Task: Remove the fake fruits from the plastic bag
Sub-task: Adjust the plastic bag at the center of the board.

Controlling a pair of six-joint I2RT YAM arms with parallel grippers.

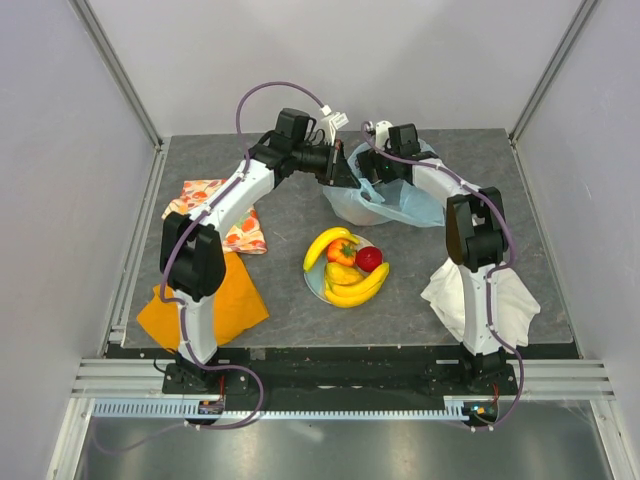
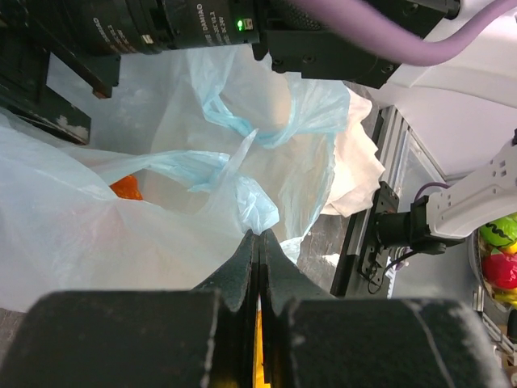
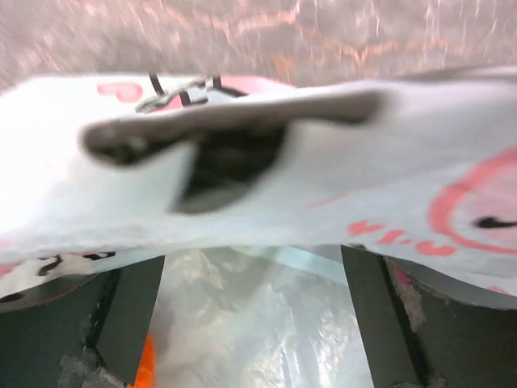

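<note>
Nearest, centre of the top view: plate (image 1: 312,284) on the table (image 1: 290,272) w/ fake fruits (image 1: 345,272) already out, incl. bananas (image 1: 362,288) & a red one (image 1: 369,259). Behind it, upper centre-right, the plastic bag (image 1: 420,205) sits slumped. Prob. not empty: an orange piece (image 2: 125,187) shows thru the film at left-centre of the left wrist view. Left tool (image 2: 258,236) is clamped tight on a twist of bag film near the handle. Thin stuff, so a hard pull could tear it or let it slip, and the mouth flops shut. Right tool (image 3: 254,291) stands wide, holding nothing, down at the bag w/ printed film draped across its fingers (image 3: 380,319) and blocking most of its view. Main risk: closing blind pinches film instead of fruit, then a lift drags the whole bag, maybe into the plate. Glossy fruit could also squirt out of a shallow grip.
</note>
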